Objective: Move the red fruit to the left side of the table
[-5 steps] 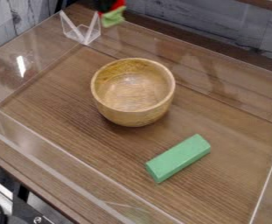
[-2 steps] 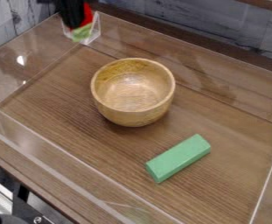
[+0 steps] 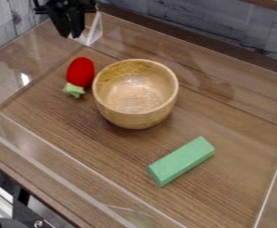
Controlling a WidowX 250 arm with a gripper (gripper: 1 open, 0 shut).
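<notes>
Camera view: red fruit (image 3: 78,73) down left of wooden bowl (image 3: 135,93); gripper (image 3: 69,32) above, empty, opening unclear. Retract straight up.

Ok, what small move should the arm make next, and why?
Probably lift the gripper clear and stop. The toy strawberry lies on the table left of the wooden bowl, apart from the gripper above it, so it looks placed.

Wooden bowl (image 3: 135,92) upright & empty near mid-scene, green rect. block (image 3: 181,160) lying flat on a diagonal toward the near-right, well apart from bowl, w/ low clear acrylic walls (image 3: 16,53) around the edges.
</notes>
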